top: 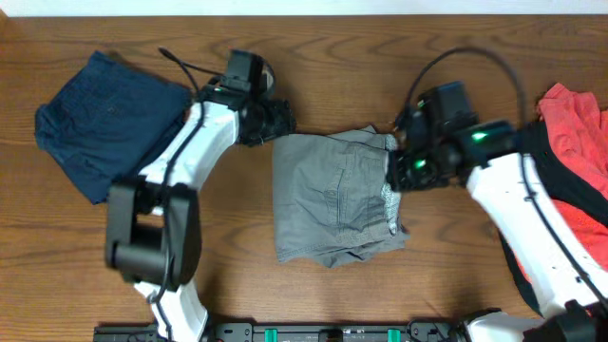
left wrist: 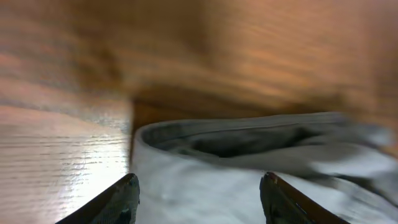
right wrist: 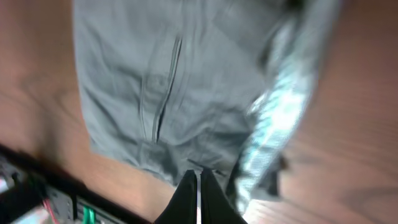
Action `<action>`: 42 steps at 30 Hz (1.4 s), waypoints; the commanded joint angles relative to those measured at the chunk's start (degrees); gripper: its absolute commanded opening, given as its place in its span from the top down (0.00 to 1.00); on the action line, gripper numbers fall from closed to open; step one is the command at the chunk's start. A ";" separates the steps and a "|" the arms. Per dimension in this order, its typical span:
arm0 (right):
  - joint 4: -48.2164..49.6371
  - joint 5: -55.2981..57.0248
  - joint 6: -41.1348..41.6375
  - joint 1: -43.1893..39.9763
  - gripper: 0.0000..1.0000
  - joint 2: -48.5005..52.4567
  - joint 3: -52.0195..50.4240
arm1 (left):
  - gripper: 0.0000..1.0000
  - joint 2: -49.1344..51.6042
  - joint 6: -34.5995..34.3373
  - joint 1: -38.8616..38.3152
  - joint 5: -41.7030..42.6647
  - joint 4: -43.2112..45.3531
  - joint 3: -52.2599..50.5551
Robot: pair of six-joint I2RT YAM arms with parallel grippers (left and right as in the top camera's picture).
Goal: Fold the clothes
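The grey shorts [top: 332, 204] lie folded in the middle of the wooden table, with pale lining showing at their right edge. My left gripper [top: 275, 119] is at the shorts' far left corner. In the left wrist view its jaws [left wrist: 199, 177] are open and wide apart just over the grey cloth [left wrist: 249, 149]. My right gripper [top: 397, 166] is at the shorts' right edge. In the right wrist view its fingers [right wrist: 199, 173] are closed above the hem of the shorts [right wrist: 143, 74], holding nothing. Both wrist views are blurred.
A navy garment [top: 104, 119] lies folded at the far left of the table. A red garment [top: 579, 133] lies on a black one [top: 556, 199] at the right edge, beside my right arm. The black rail [top: 313, 332] runs along the near edge.
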 commanded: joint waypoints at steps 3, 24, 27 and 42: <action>5.16 -1.95 4.83 5.09 0.97 2.78 -9.29 | 0.37 4.20 1.36 0.09 2.12 -2.19 0.83; 33.73 33.75 16.06 -3.63 0.89 12.15 -23.23 | 0.51 4.20 1.86 -2.19 0.57 -30.53 0.72; 37.73 33.70 12.13 -6.97 0.87 11.91 -20.52 | 0.53 1.81 2.27 -2.60 1.07 -29.92 0.74; 15.63 24.79 6.56 -7.67 0.62 3.72 -2.62 | 0.18 -10.23 12.44 2.29 6.56 2.80 0.85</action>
